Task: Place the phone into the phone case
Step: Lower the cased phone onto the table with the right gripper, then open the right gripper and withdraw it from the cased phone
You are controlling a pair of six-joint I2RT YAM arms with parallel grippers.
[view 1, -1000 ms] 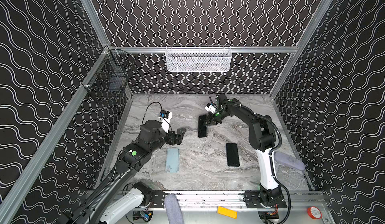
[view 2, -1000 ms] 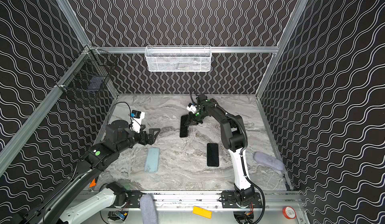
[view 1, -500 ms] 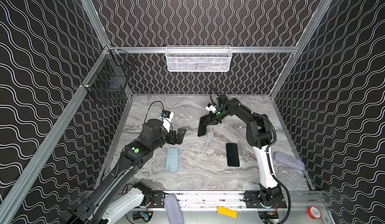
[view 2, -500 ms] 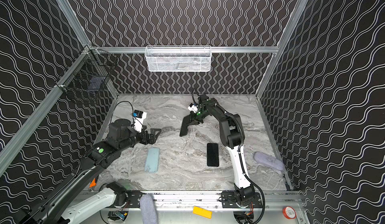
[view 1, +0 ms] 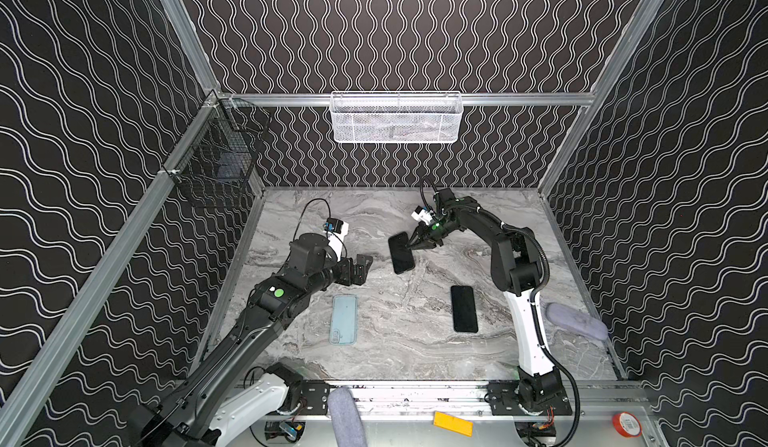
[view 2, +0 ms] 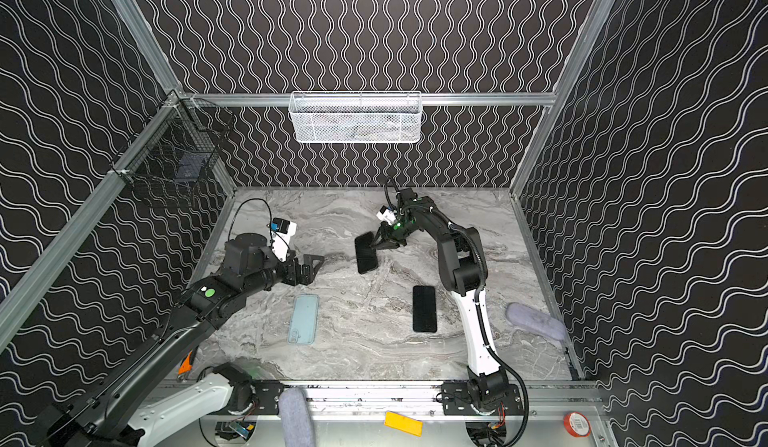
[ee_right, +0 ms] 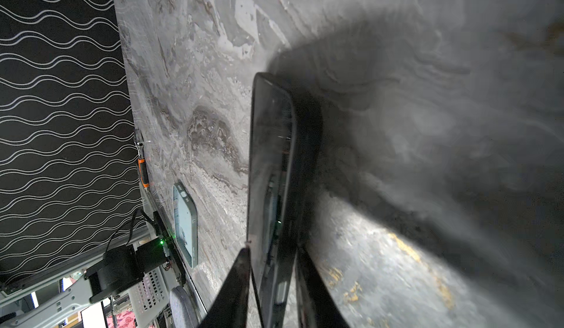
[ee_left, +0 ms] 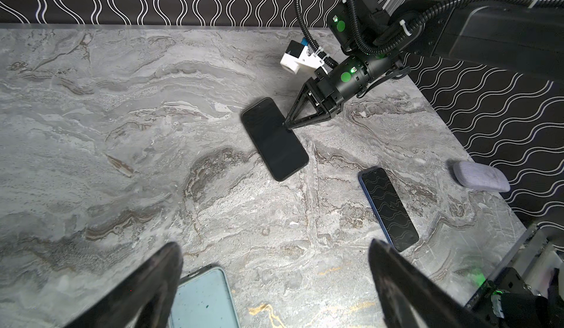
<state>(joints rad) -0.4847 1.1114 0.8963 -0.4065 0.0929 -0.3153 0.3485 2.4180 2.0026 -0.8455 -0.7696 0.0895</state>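
The right tool (view 1: 409, 248) is reaching down to the surface (view 1: 399, 353), its two fingers (ee_right: 235, 286) straddling one long edge of the phone (view 1: 401, 253) near its middle. The right wrist view is showing that edge (ee_right: 270, 174) sitting in the narrow gap between them, but whether they are pinching it or standing loose I cannot tell. The phone is showing as a black slab with rounded corners and a glossy, unlit screen facing up, the rest of it stretching out just ahead of the tips. In the left wrist view it (ee_left: 274, 139) is lying about flat. Farther back, toward this tool's own arm base and well apart from the tips, a second phone (view 1: 464, 308) is lying flat, blue-edged, its dark screen mirroring the wavy wall. Across from the right tool, the left tool (view 1: 360, 270) is hovering with its fingers (ee_left: 158, 268) spread wide and nothing between them, pointing toward the phone but apart from it. Close beneath that tool, on its arm's side, the phone case (view 1: 344, 319) is lying flat, pale blue-green, with a camera cutout at one corner. The phone is sitting well apart from it, not yet inside.
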